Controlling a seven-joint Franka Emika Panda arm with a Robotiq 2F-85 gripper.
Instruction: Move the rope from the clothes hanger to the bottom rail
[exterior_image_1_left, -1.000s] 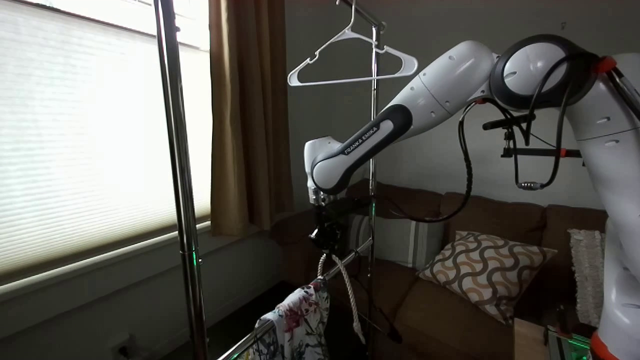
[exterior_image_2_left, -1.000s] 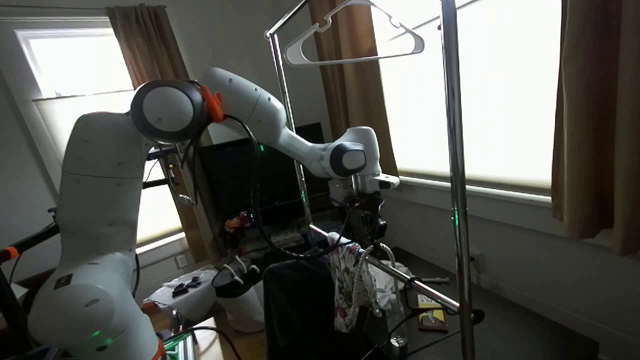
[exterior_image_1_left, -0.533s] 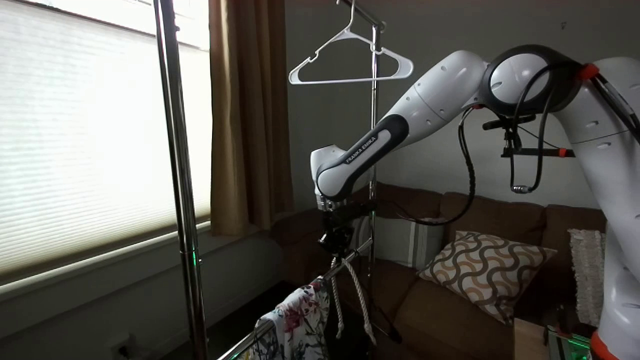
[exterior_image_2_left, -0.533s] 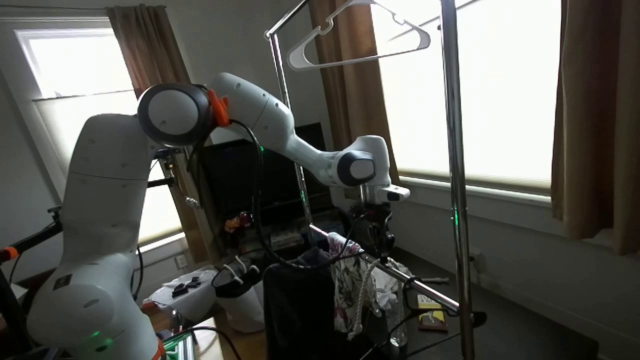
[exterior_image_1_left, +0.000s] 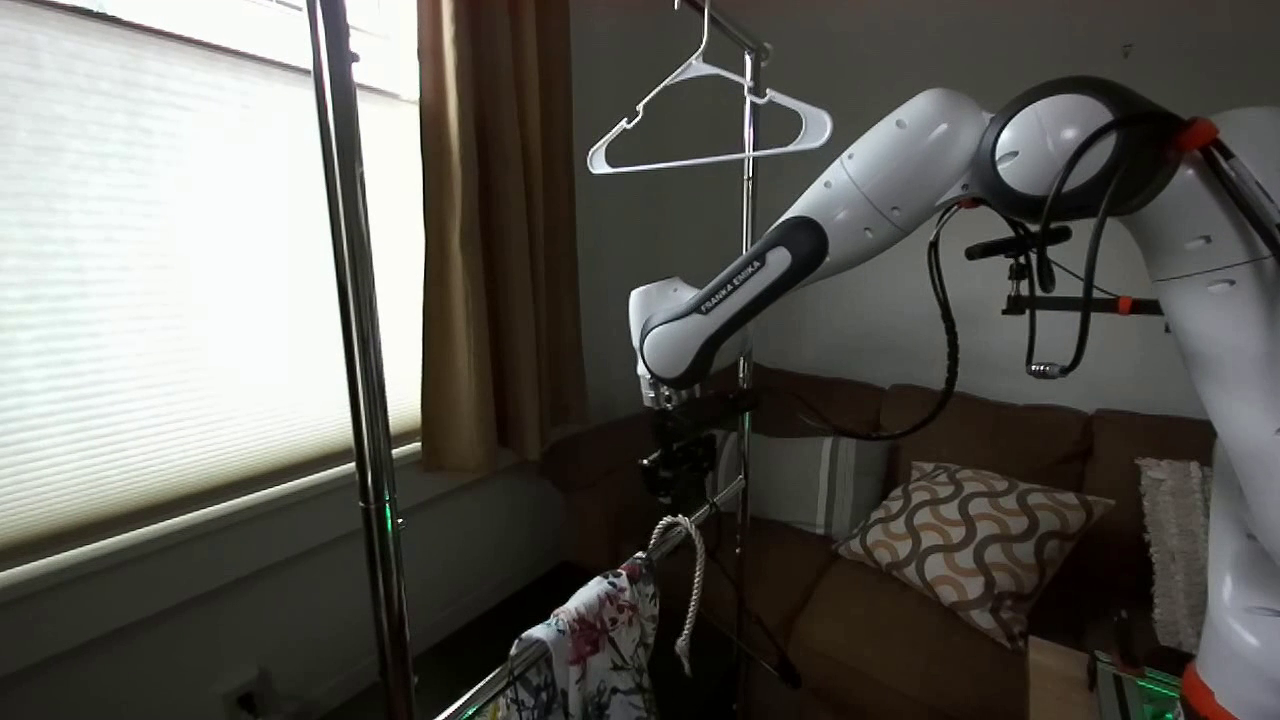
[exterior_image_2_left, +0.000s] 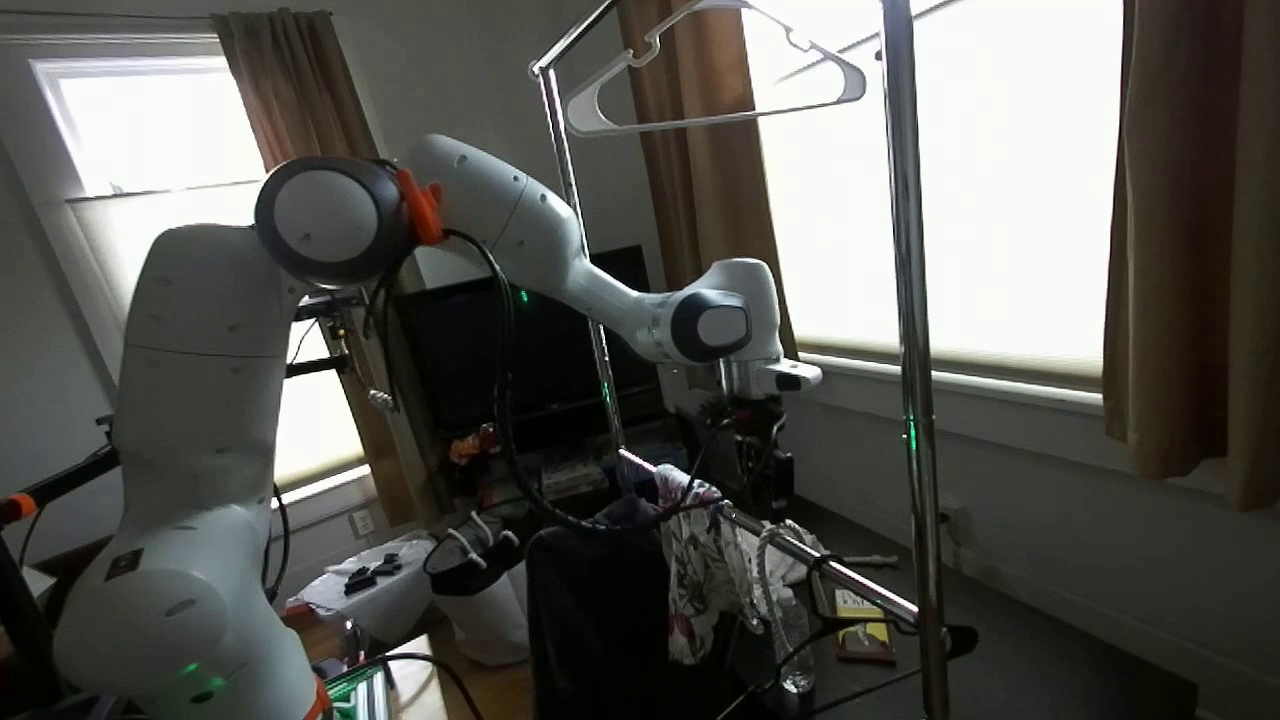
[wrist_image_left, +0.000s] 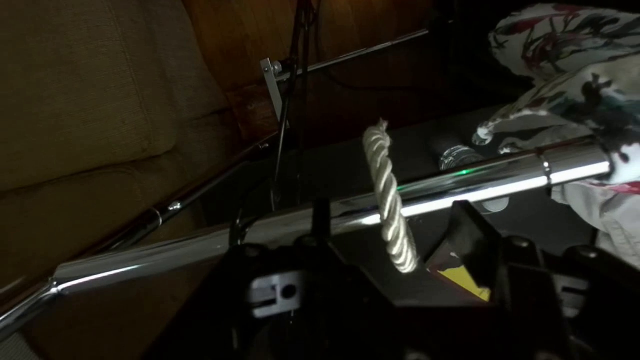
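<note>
With the claw (wrist_image_left: 392, 212) parted just above, a stray brush could pull the rope (wrist_image_left: 387, 185) off the bottom rail (wrist_image_left: 500, 176).

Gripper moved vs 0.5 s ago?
Yes: slightly up. In both exterior views the gripper sits higher above the fixed bottom rail.

Clothes hanger (exterior_image_2_left: 702, 122) — cut off above.

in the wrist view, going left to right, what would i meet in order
Brown fabric sofa, flat silver metal bracket, one black gripper fingertip, off-white twisted rope, the other black gripper fingertip, white floral-print cloth.
</note>
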